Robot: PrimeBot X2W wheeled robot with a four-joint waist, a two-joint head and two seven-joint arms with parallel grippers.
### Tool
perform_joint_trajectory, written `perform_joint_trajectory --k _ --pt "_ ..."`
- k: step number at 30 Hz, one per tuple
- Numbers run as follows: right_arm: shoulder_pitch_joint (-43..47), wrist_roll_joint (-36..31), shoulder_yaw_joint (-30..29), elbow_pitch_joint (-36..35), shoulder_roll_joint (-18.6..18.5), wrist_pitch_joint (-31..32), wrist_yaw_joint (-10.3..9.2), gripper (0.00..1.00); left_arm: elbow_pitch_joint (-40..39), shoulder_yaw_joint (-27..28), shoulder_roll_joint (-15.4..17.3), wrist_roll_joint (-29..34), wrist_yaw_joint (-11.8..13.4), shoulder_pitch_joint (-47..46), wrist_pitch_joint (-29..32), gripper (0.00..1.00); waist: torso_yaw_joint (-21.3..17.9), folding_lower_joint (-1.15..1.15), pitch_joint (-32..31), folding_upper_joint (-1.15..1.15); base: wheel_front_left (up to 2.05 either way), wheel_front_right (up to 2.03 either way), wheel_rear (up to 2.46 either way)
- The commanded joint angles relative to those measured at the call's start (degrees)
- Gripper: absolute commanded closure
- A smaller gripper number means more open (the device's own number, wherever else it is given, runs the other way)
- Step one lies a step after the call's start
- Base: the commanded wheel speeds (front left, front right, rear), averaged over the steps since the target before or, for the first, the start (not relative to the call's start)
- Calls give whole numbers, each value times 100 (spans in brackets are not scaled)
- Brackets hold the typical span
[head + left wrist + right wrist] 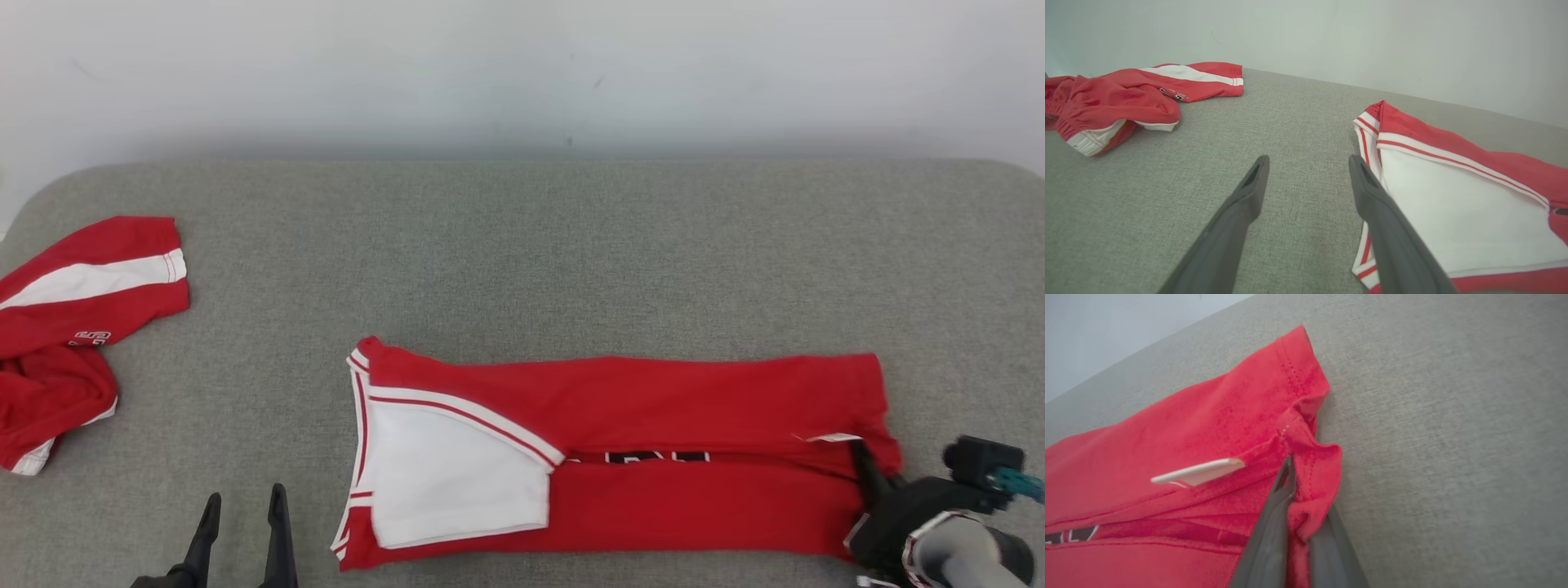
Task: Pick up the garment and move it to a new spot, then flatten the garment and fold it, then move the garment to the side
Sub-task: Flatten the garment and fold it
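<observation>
The garment (pixel 653 425) is a red jersey with a white sleeve, folded into a long strip across the grey surface. My right gripper (pixel 867 465) is at its right end, shut on the red hem (pixel 1306 477), which bunches up between the two fingers (pixel 1274 522). A small white label (pixel 1198 472) sticks out of the fold just left of the pinch. My left gripper (pixel 245 510) stands open at the lower left, a little left of the jersey's white sleeve (pixel 1453 212), touching nothing.
A second red and white garment (pixel 65 327) lies crumpled at the far left edge of the grey padded surface (pixel 522 261). A pale wall (pixel 522 73) runs along the back.
</observation>
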Motion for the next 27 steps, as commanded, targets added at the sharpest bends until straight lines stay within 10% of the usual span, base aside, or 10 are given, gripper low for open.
perform_joint_trajectory --k 1,11,27 --pt "172 76 -46 109 -223 -61 -21 100 -6 -8 -11 83 -1 75 -15 0 -37 0 -76 0 0 0 0" --pt "351 258 -300 64 -934 -295 -18 100 -18 13 -10 53 18 237 -15 0 -209 0 -240 0 0 0 0" --pt "423 -176 -71 -1587 -644 -332 -16 100 69 -48 -11 21 19 265 -15 0 -380 0 -398 0 0 0 0"
